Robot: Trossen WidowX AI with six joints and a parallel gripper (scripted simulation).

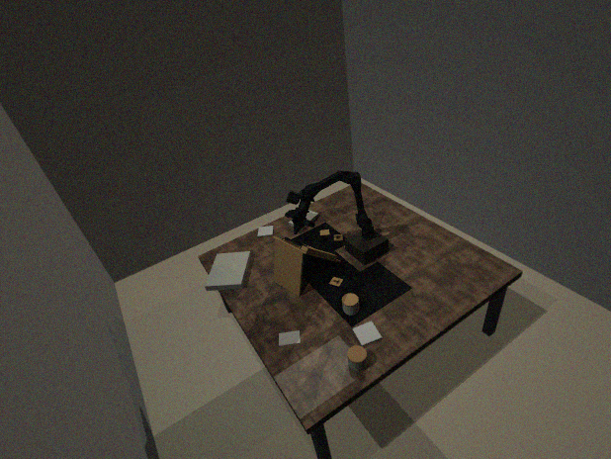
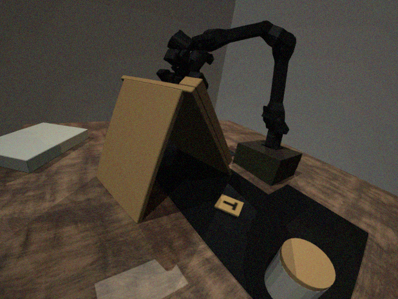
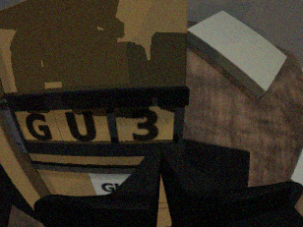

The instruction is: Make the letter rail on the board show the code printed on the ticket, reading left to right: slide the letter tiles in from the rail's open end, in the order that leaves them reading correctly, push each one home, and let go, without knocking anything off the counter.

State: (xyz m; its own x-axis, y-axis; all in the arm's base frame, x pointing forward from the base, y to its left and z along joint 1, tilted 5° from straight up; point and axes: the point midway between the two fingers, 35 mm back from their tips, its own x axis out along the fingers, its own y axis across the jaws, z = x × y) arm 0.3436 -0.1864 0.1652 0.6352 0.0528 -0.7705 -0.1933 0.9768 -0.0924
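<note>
The A-frame board [image 1: 289, 264] [image 2: 145, 142] stands on the table. In the wrist view its black rail [image 3: 98, 99] holds three tiles reading G [image 3: 39, 126], U [image 3: 83, 126], 3 [image 3: 146, 125] from left to right. The white ticket [image 3: 107, 185] below the rail is mostly hidden by my fingers. My gripper [image 3: 159, 149] [image 1: 297, 229] [image 2: 175, 75] is shut and empty, close in front of the rail near the 3 tile at its right end. A loose T tile [image 2: 229, 205] [image 1: 336, 281] lies on the black mat [image 1: 381, 287] [image 2: 290, 219]. Two more loose tiles [image 1: 324, 231] [image 1: 338, 237] lie behind the board.
Two cork-lidded cans [image 1: 350, 303] [image 2: 301, 270] [image 1: 357, 357] stand at the front. A pale flat box [image 1: 228, 269] [image 2: 35, 145] lies at the left edge. Pale cards [image 1: 289, 337] [image 1: 367, 332] [image 1: 265, 230] lie scattered. The arm's base [image 1: 367, 247] [image 2: 267, 161] sits beside the board.
</note>
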